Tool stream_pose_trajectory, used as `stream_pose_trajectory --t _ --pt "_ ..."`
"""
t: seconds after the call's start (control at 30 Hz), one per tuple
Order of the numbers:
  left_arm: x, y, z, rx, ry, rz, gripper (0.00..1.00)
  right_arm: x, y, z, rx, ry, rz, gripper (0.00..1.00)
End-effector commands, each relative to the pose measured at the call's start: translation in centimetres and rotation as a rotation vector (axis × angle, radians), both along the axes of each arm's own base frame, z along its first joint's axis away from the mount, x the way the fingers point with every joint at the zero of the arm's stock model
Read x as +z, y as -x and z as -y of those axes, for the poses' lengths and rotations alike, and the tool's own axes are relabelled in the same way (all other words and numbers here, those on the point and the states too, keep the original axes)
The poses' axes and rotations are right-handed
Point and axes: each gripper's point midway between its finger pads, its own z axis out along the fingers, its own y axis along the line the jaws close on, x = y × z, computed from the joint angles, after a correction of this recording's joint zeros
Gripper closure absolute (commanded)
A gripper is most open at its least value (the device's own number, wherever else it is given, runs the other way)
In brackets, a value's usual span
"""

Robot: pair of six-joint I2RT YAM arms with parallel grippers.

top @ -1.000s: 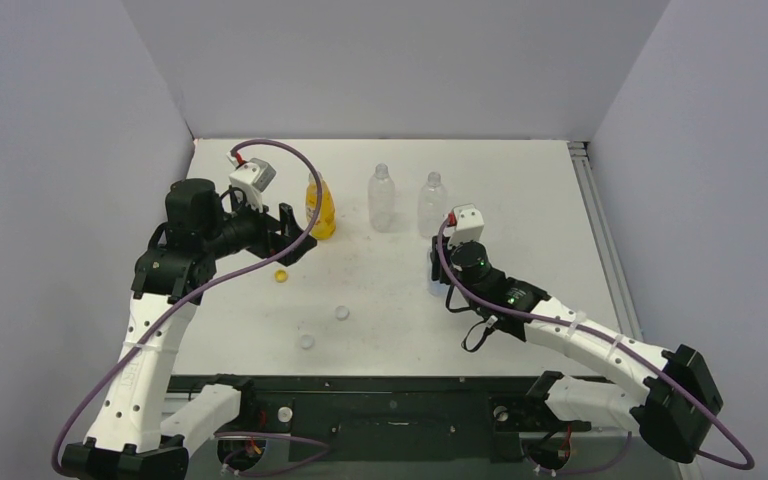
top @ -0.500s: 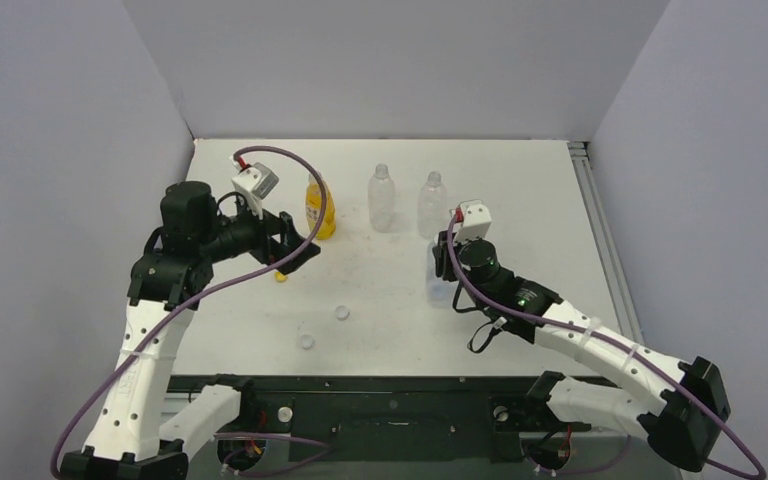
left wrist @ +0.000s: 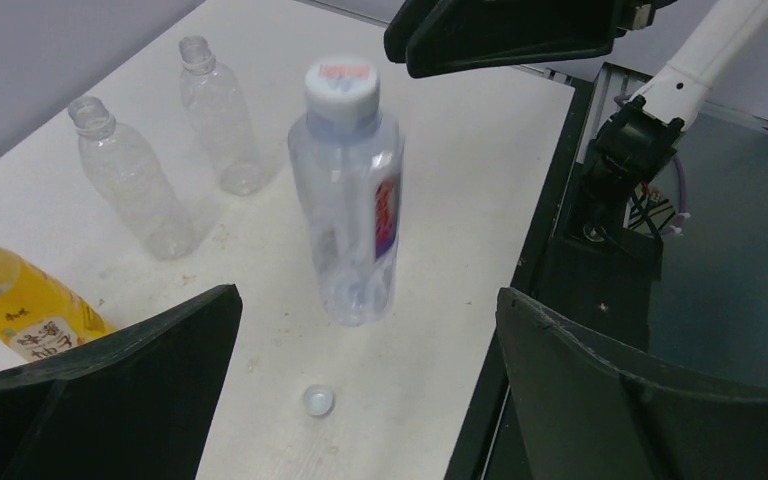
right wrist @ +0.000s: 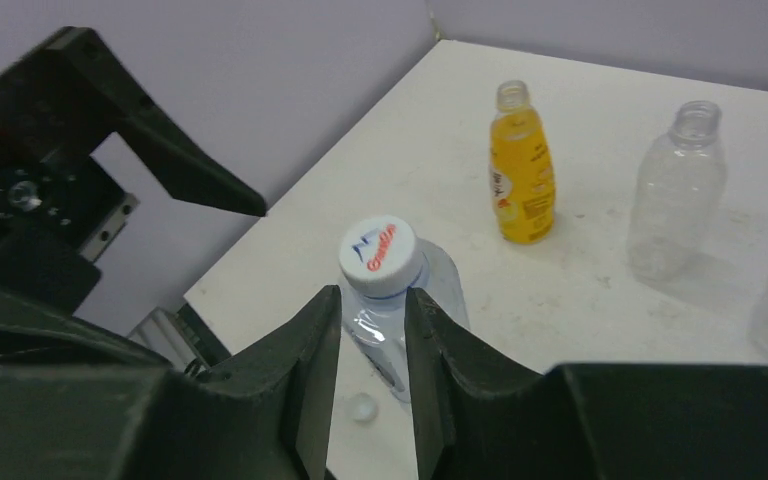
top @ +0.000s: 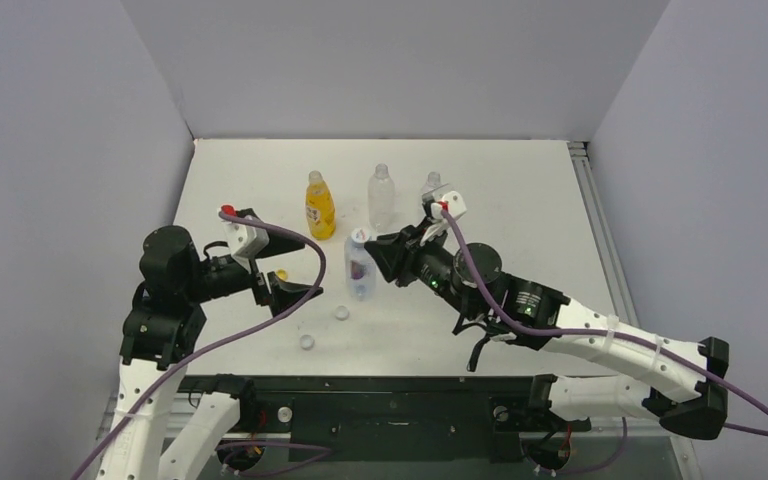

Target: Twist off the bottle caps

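A clear bottle (left wrist: 350,220) stands upright mid-table, wearing a white bottle cap (right wrist: 382,255) with a blue and red print. My right gripper (right wrist: 373,297) hovers just right of that cap, its jaws drawn close with nothing between them; the cap lies just beyond the tips. My left gripper (top: 312,266) is wide open left of the bottle, apart from it. At the back stand a yellow-orange bottle (top: 320,207) and two clear bottles (top: 381,197) (top: 432,188), all uncapped. Loose on the table lie a yellow cap (top: 281,275) and two white caps (top: 342,312) (top: 306,342).
Grey walls close in the table on the left, back and right. A black rail (top: 390,400) runs along the near table edge, between the arm bases. The right-hand clear bottle is partly hidden behind my right wrist in the top view.
My right arm swung left to mid-table and its jaws closed; the capped bottle now stands further left. My left arm pulled back from the yellow bottle toward the near left, still open.
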Motion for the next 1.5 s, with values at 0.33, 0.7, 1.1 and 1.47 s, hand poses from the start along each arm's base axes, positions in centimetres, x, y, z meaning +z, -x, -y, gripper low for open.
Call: stream_pose_trajectory --t 0.33,0.7,1.1,1.47 --pt "-5.2 1.6 -0.4 -0.048 -0.078 0.044 0.04 0.1 2.3 -5.3 0.072 -0.009 -0.012 0.89" --pt "-5.4 -4.7 -4.9 0.289 -0.166 -0.188 0.02 -7.0 -0.1 -3.5 -0.066 0.229 -0.043 0.49" --pt "-17.9 -4.3 -17.8 -0.001 -0.926 -0.392 0.03 -6.8 0.2 -1.5 -0.075 0.176 -0.048 0.42" --pt "-26.1 -5.3 -20.5 0.095 -0.972 -0.346 0.03 -6.9 0.2 -0.1 -0.094 0.14 -0.053 0.41"
